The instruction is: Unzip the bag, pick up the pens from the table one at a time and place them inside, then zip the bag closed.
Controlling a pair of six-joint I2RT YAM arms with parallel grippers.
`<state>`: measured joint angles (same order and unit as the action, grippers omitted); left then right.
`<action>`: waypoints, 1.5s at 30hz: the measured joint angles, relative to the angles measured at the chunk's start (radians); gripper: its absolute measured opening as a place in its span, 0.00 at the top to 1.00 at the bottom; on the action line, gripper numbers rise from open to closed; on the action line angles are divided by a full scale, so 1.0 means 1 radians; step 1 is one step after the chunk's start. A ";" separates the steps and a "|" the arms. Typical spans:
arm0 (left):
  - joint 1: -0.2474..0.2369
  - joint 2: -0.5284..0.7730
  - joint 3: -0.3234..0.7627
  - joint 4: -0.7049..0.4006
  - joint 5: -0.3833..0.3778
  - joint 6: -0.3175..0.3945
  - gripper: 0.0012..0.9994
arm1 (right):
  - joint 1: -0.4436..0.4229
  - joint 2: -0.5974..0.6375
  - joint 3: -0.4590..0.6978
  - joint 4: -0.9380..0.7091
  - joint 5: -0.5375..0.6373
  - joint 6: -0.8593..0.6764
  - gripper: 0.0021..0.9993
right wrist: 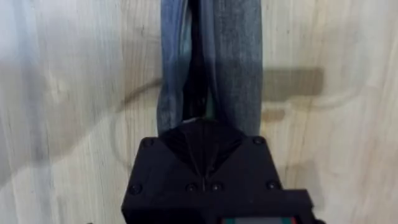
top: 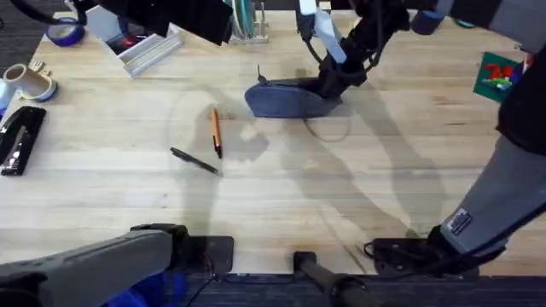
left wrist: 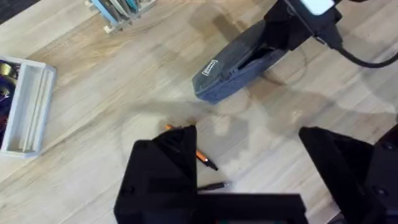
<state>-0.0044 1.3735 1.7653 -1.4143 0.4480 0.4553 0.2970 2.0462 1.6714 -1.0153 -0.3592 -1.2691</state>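
Two slim pens (orange [top: 216, 130], black [top: 194, 160]) await; unzipping underway: right gripper [top: 331, 85] pinched shut on blue-grey fabric pouch [top: 286, 100]; left gripper [left wrist: 249, 168] spread, empty. Next, finish opening zipper.

Bright even light on table [top: 358, 196] — soft broad arm shadows (faint glare); near arms blurred, dark.
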 joint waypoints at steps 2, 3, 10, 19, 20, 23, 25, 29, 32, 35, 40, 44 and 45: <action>0.000 0.000 0.000 0.000 0.000 0.000 0.00 | 0.000 0.011 0.000 0.000 -0.003 0.000 0.97; 0.000 0.000 0.000 0.000 0.000 0.000 0.00 | 0.000 0.015 0.001 -0.003 -0.006 0.000 0.97; 0.000 0.000 0.000 0.000 0.000 0.000 0.00 | 0.000 0.018 0.003 -0.003 -0.010 0.000 0.97; 0.000 0.000 0.000 0.000 0.000 0.000 0.00 | 0.000 0.018 0.007 0.009 -0.010 -0.003 0.33; 0.000 0.000 0.000 0.000 0.000 0.000 0.00 | 0.000 0.020 0.007 0.011 -0.008 -0.003 0.19; 0.000 0.000 0.000 0.000 0.000 0.000 0.00 | 0.000 0.032 0.008 0.014 -0.007 -0.006 0.01; 0.000 0.000 0.000 0.000 0.000 0.000 0.00 | 0.000 0.033 0.008 0.014 -0.008 -0.007 0.01; 0.000 0.000 0.000 0.000 0.000 0.000 0.00 | 0.000 0.033 0.008 0.014 -0.008 -0.007 0.00; 0.000 0.000 0.000 0.000 0.000 0.000 0.00 | 0.000 0.033 0.008 0.013 -0.008 -0.007 0.00; 0.000 0.000 0.000 0.000 0.000 0.000 0.00 | 0.000 0.033 0.008 0.014 -0.008 -0.007 0.00; 0.000 0.000 0.000 0.000 0.000 0.000 0.00 | 0.000 0.033 0.008 0.013 -0.008 -0.007 0.00; 0.000 0.000 0.000 -0.008 0.000 0.000 0.00 | 0.005 0.033 0.017 0.006 -0.003 0.013 0.00; 0.000 0.000 0.000 -0.008 0.000 0.000 0.00 | 0.008 0.033 0.021 0.002 0.000 0.024 0.00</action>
<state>-0.0044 1.3735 1.7649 -1.4220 0.4480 0.4553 0.3048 2.0789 1.6927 -1.0128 -0.3589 -1.2453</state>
